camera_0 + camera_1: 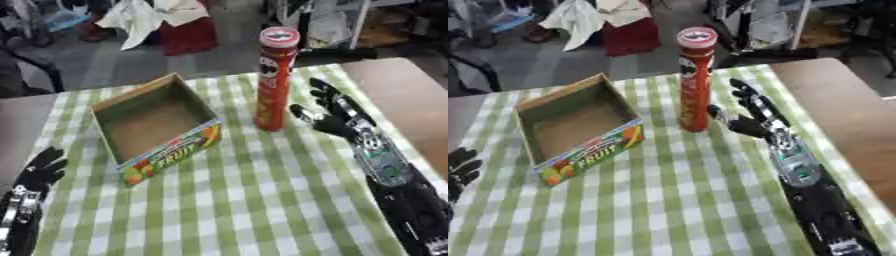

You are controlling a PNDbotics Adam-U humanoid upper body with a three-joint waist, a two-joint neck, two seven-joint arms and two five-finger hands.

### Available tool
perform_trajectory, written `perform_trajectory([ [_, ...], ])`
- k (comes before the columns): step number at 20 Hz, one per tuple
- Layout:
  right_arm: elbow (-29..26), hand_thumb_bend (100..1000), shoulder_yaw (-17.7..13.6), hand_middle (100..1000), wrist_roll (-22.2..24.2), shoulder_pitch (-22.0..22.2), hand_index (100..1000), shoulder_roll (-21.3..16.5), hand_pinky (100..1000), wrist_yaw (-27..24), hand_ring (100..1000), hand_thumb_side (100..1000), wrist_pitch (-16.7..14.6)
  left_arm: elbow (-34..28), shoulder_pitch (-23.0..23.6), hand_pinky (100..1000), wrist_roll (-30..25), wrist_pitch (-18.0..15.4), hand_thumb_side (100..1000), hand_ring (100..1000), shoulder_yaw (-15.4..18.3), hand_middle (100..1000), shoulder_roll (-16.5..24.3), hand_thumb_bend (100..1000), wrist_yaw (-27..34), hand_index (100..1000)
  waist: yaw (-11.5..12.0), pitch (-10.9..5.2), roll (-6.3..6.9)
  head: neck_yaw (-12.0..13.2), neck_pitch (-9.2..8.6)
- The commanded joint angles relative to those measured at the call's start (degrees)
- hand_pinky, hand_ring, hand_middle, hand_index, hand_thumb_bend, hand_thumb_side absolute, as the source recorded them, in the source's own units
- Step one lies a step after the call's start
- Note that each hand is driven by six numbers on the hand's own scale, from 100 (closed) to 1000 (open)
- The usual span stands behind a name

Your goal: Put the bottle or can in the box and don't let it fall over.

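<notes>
A tall red can (pixel 274 80) with a white lid stands upright on the green checked cloth, right of the middle. To its left lies an open cardboard box (pixel 153 125) with a fruit print on its front wall; nothing is inside it. My right hand (pixel 337 112) is open just right of the can, fingers straight and pointing up the table, thumb towards the can's base, a small gap between them. At the lower left corner my left hand (pixel 42 170) is held open above the cloth, fingers up.
Bare brown table top (pixel 402 95) shows right of the cloth, and a grey strip (pixel 17 125) on the left. Beyond the far edge stand a red bin (pixel 188 32) with white cloth on it and other clutter on the floor.
</notes>
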Motion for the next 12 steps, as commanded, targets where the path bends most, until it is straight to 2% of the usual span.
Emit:
perform_trajectory([
  [1,0.59,488,-0.15,1000,-0.41,-2.04,1000,0.09,1000,0.94,1000,439,0.05,-0.74,-0.31,937,-0.25,-0.17,912,896,-0.09,872,0.58,580,0.31,952,0.18,-1.09,-0.10,-0.25,-0.24],
  [12,5.68,488,-1.12,1000,-2.22,-6.12,1000,1.81,1000,4.18,1000,442,-0.14,-0.75,-0.32,934,-0.49,-0.19,912,897,-0.29,871,0.43,580,0.41,951,0.94,-1.17,-0.04,-0.63,-0.15],
])
